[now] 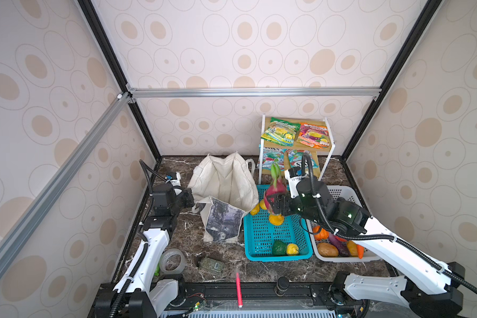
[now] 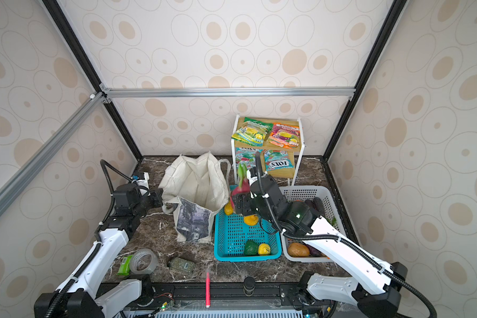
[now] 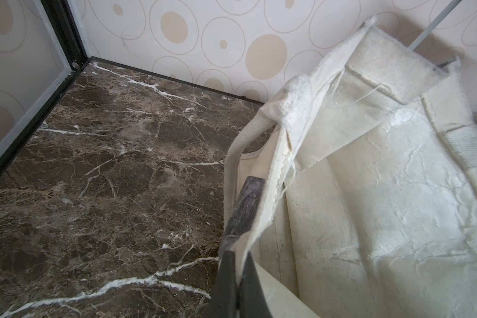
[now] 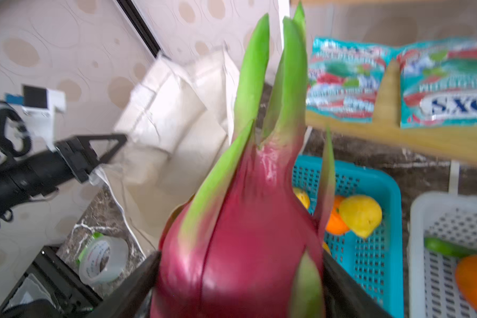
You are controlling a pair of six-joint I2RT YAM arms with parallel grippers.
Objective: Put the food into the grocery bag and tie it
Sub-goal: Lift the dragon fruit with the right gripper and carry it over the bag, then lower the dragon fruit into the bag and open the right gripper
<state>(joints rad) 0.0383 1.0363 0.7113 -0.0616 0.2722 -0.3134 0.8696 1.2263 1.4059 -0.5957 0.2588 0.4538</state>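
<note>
Two arms were engaged. The right gripper (image 1: 273,204) clasped the dragon fruit (image 1: 274,185), long axis upright, over the teal basket's (image 1: 249,247) far end. The grocery bag (image 1: 226,181) gaped just to its left, with its rim pinched by the left gripper (image 3: 238,275).
</note>
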